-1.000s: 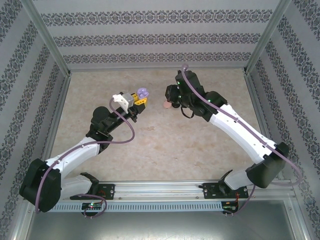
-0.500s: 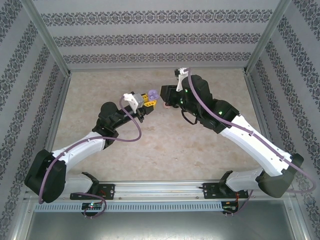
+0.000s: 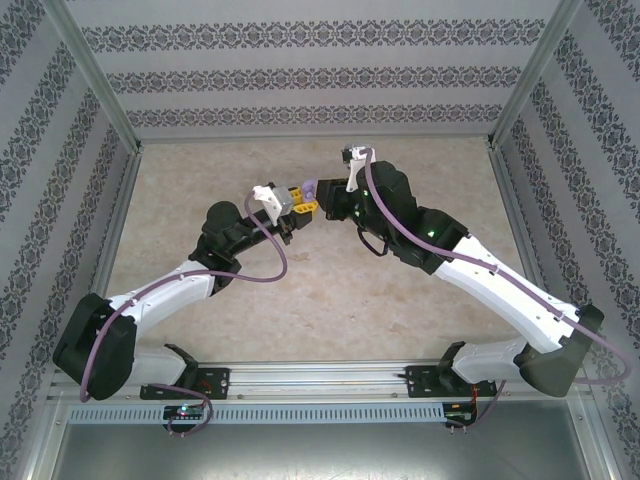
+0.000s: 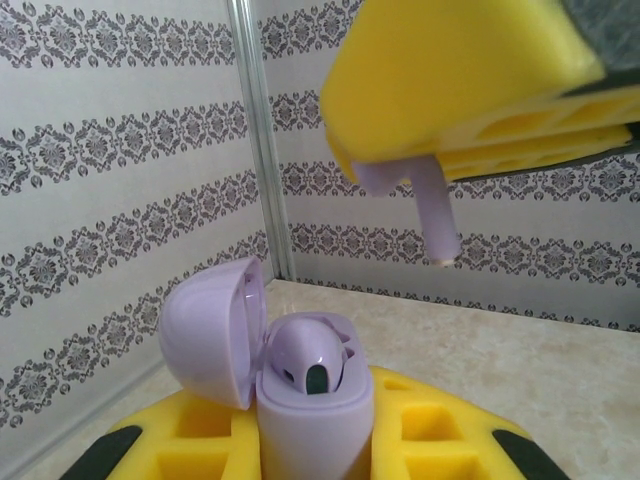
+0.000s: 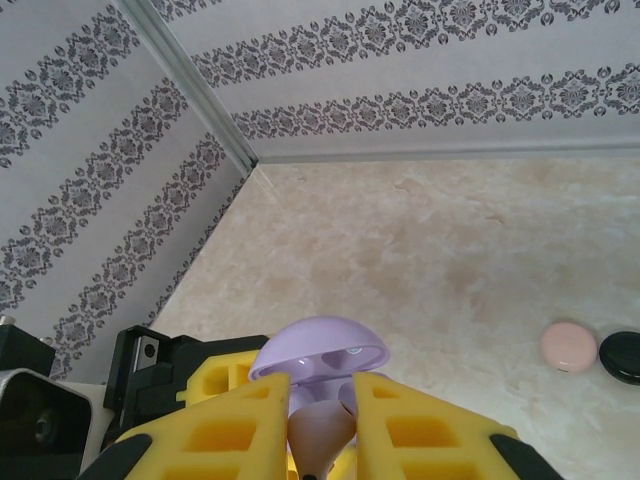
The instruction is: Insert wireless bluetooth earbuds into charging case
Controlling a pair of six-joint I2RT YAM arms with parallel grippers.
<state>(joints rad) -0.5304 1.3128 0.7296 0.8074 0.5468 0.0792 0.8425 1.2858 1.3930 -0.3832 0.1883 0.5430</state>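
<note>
From above we see the left claw (image 3: 299,206) and right claw (image 3: 328,197) meeting over the far middle of the table (image 3: 300,290). The left wrist view shows us more: the left claw pinches the open lilac case (image 4: 312,405), one bud (image 4: 310,350) seated inside. The right claw pinches a lilac earbud (image 4: 436,215) just above, stem down. The right wrist view adds a pink case (image 5: 568,346) and a black case (image 5: 625,357) on the table at right.
</note>
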